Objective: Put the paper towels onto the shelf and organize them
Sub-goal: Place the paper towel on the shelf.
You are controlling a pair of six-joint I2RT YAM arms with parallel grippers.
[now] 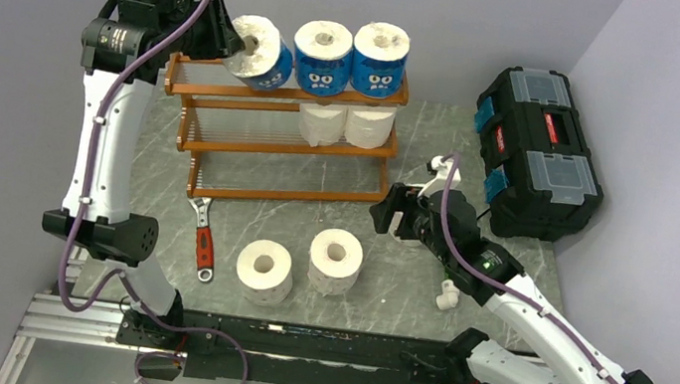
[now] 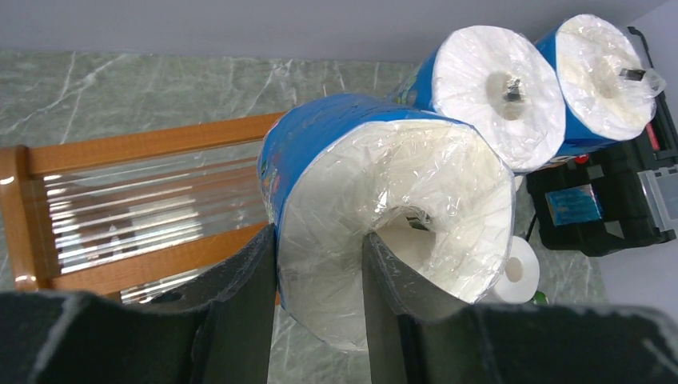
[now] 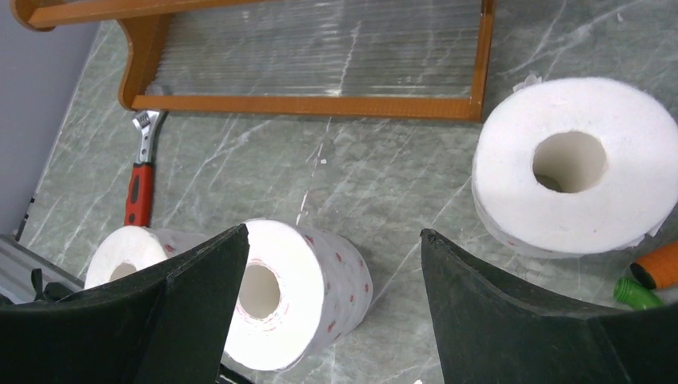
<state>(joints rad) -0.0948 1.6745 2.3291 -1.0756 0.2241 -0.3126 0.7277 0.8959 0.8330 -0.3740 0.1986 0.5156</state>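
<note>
My left gripper (image 1: 224,40) is opening on a blue-wrapped paper towel roll (image 1: 263,56) and holds it tilted over the left end of the shelf's (image 1: 252,147) top tier. In the left wrist view the gripper (image 2: 320,240) is around the roll's (image 2: 384,200) wall, one finger in the core. Two more blue rolls (image 1: 322,57) (image 1: 380,57) stand on the top tier. Two white rolls (image 1: 323,121) (image 1: 368,126) sit on the middle tier. Two white rolls (image 1: 264,272) (image 1: 335,260) lie on the table. My right gripper (image 1: 394,210) (image 3: 332,232) is open and empty above the table; a third white roll (image 3: 572,164) lies near it.
A black toolbox (image 1: 538,150) stands at the right rear. A red-handled wrench (image 1: 204,238) lies on the table left of the loose rolls. An orange and green tool tip (image 3: 652,276) lies by the third roll. A small white part (image 1: 447,293) lies under the right arm.
</note>
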